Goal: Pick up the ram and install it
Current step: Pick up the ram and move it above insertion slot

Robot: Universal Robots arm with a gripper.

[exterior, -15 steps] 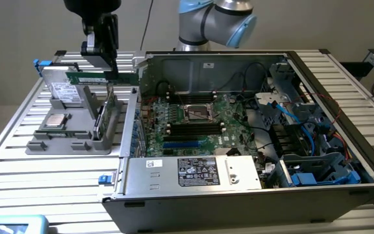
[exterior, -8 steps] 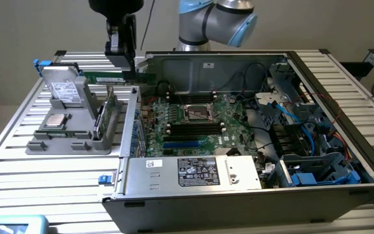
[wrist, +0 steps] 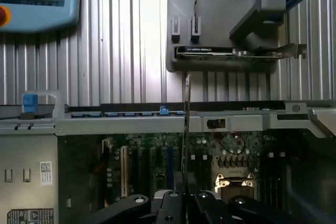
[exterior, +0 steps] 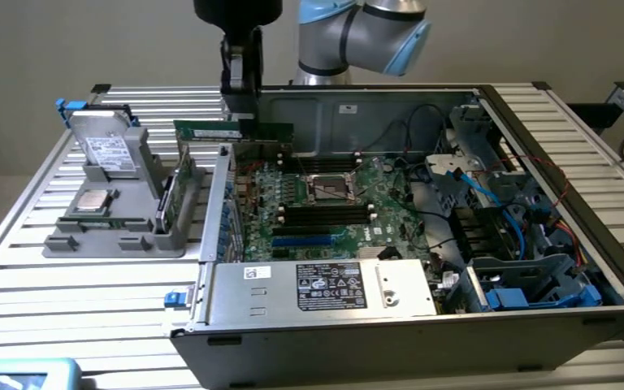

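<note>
One ram stick (exterior: 209, 130), pinched by the tool (exterior: 241, 118), hangs level over the open computer's (exterior: 399, 325) edge, roughly parallel to the black slots (exterior: 314, 213) lower, toward the exterior view's right.

Plain backdrop, bright worktop.
A smooth beige wall (exterior: 62, 41) runs behind, and here's the ribbed silver aluminium-slat table (exterior: 30, 244) catching soft, even light.

You can read no text here: the print on the power supply label (exterior: 331, 286), the white sticker (exterior: 256, 273) beside it, the drive label (exterior: 106, 151), the case-wall sticker (exterior: 348, 108) and the ram (exterior: 233, 130) is all too small.
</note>
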